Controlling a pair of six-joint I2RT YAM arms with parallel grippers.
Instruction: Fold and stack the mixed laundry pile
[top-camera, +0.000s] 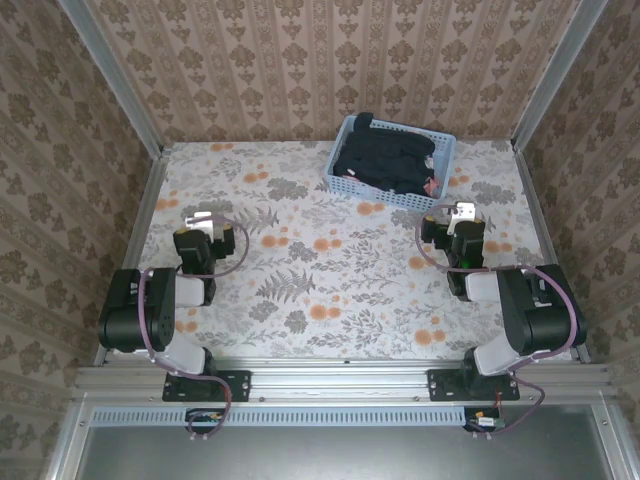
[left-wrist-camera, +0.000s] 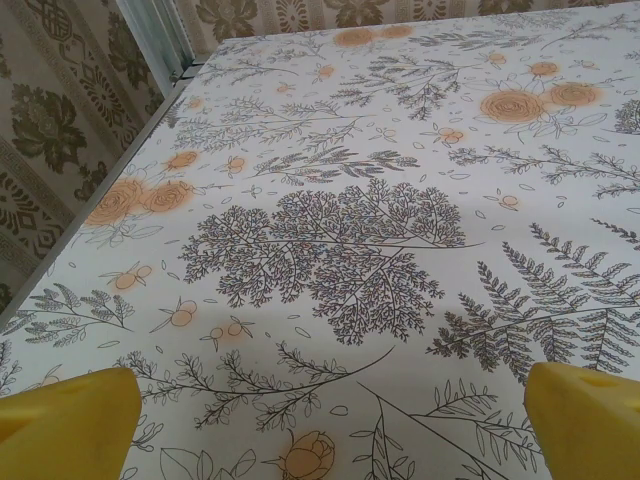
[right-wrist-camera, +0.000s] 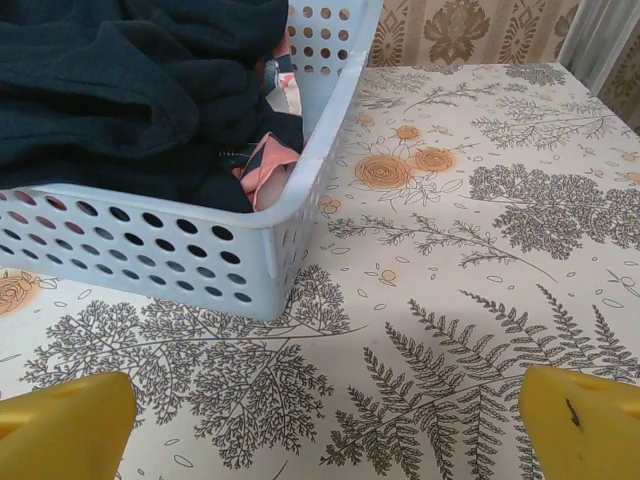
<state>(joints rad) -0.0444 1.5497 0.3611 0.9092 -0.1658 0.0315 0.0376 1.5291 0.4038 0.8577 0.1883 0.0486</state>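
The mixed laundry pile lies in a light blue basket (top-camera: 443, 150) at the back of the table. A dark navy T-shirt (top-camera: 385, 158) covers most of it, and a pink patterned garment (top-camera: 430, 186) peeks out at the basket's near right corner. In the right wrist view the dark T-shirt (right-wrist-camera: 110, 90) and the pink garment (right-wrist-camera: 262, 165) sit behind the basket wall (right-wrist-camera: 150, 240). My right gripper (right-wrist-camera: 330, 425) is open over bare table just short of the basket corner. My left gripper (left-wrist-camera: 330, 425) is open above the floral tablecloth at the left, far from the basket. In the top view the left gripper (top-camera: 200, 222) and right gripper (top-camera: 460, 215) point away from the bases.
The table (top-camera: 320, 270) carries a floral cloth and has patterned walls on three sides, with metal corner posts (top-camera: 110, 75). Its left edge (left-wrist-camera: 120, 170) runs close by the left gripper. Open tabletop lies between the two arms.
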